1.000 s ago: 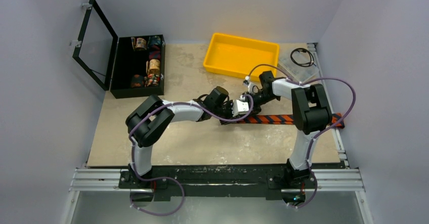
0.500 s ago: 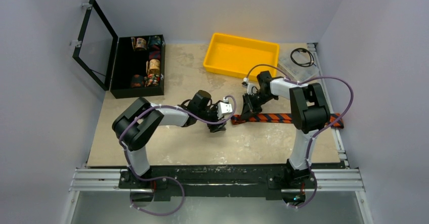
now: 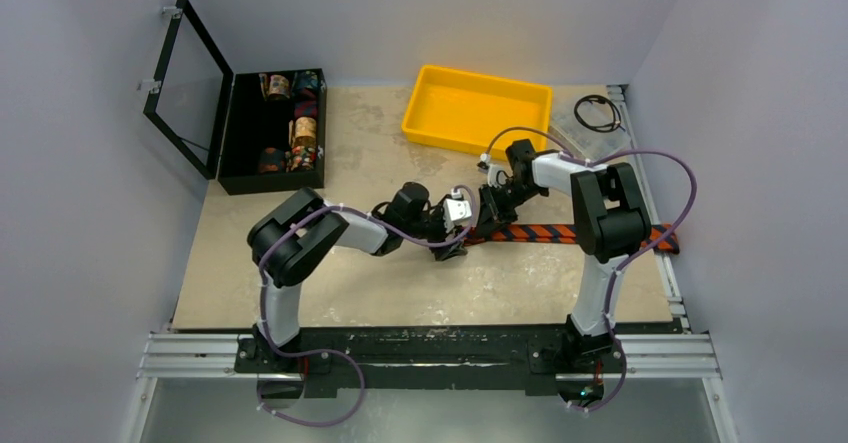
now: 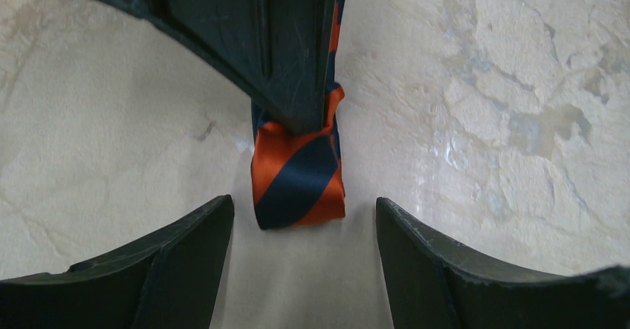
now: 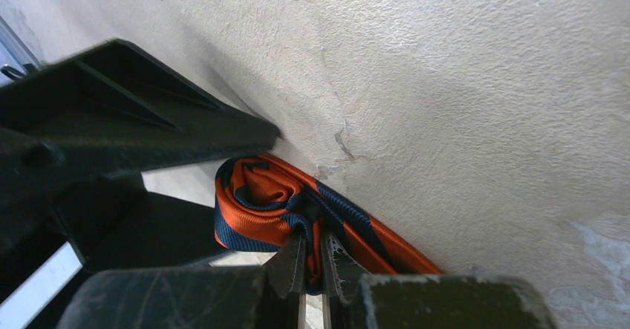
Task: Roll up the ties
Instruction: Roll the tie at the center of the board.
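Observation:
The tie (image 3: 565,233), striped orange and dark navy, lies flat across the table's right half, and its left end is curled into a small roll (image 4: 299,177). My right gripper (image 5: 312,243) is shut on that roll (image 5: 260,210), pinching a fold of fabric between its fingertips. In the top view the right gripper (image 3: 488,223) comes down on the roll from behind. My left gripper (image 4: 302,209) is open, its fingers either side of the roll's near face and not touching it. It sits just left of the tie end in the top view (image 3: 453,246).
A yellow tray (image 3: 478,108) stands at the back centre. An open black box (image 3: 240,133) with several patterned fabric rolls is at the back left, its lid (image 3: 185,88) upright. A clear container with a black cable (image 3: 592,123) lies at the back right.
The right gripper has shut on the tie's rolled end. The left gripper opened, drew back to the left, then came back right up to the roll.

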### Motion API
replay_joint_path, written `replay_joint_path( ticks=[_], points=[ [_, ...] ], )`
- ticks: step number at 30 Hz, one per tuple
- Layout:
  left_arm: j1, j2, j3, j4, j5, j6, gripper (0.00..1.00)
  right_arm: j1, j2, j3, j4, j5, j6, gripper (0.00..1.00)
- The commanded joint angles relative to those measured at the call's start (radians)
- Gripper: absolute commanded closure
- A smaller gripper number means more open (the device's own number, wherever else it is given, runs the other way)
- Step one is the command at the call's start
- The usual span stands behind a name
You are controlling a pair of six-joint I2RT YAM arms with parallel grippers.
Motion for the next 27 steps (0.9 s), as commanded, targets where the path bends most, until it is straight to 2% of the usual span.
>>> replay_joint_path(
  ticks=[1,2,5,7,8,11,13,16,20,24,26,27],
  points=[
    [-0.047,0.066,0.057,0.005,-0.046,-0.032,0.33,0.028,0.055,-0.049,0.098,0.110,-0.027,1.00],
    [-0.049,0.075,0.071,-0.015,-0.047,-0.023,0.35,0.033,0.049,-0.054,0.105,0.099,-0.024,1.00],
    [-0.049,0.074,0.117,-0.158,-0.054,0.041,0.57,0.043,0.025,-0.068,0.114,0.044,-0.020,1.00],
    [-0.044,0.046,0.087,-0.207,-0.061,0.095,0.69,0.044,0.004,-0.077,0.120,-0.002,-0.017,1.00],
    [-0.042,0.029,0.062,-0.235,-0.064,0.120,0.72,0.044,-0.007,-0.078,0.118,-0.015,-0.017,0.96],
    [-0.039,-0.003,0.008,-0.297,-0.078,0.160,0.76,0.036,-0.027,-0.072,0.095,-0.066,-0.022,0.76],
    [-0.039,-0.010,-0.010,-0.312,-0.094,0.171,0.78,0.021,-0.041,-0.072,0.082,-0.106,-0.024,0.69],
    [-0.039,-0.010,-0.006,-0.336,-0.108,0.166,0.79,0.008,-0.061,-0.087,0.080,-0.150,-0.028,0.70],
    [-0.040,-0.012,0.001,-0.342,-0.107,0.163,0.79,0.010,-0.044,-0.080,0.069,-0.181,-0.037,0.79],
    [-0.040,-0.016,0.000,-0.358,-0.107,0.171,0.79,-0.002,-0.045,-0.047,0.038,-0.186,-0.057,0.69],
    [-0.037,-0.019,-0.008,-0.356,-0.106,0.176,0.79,-0.008,-0.053,-0.040,0.037,-0.176,-0.057,0.69],
    [-0.038,-0.021,-0.009,-0.357,-0.104,0.176,0.79,-0.009,-0.051,-0.034,0.033,-0.164,-0.062,0.73]
  ],
)
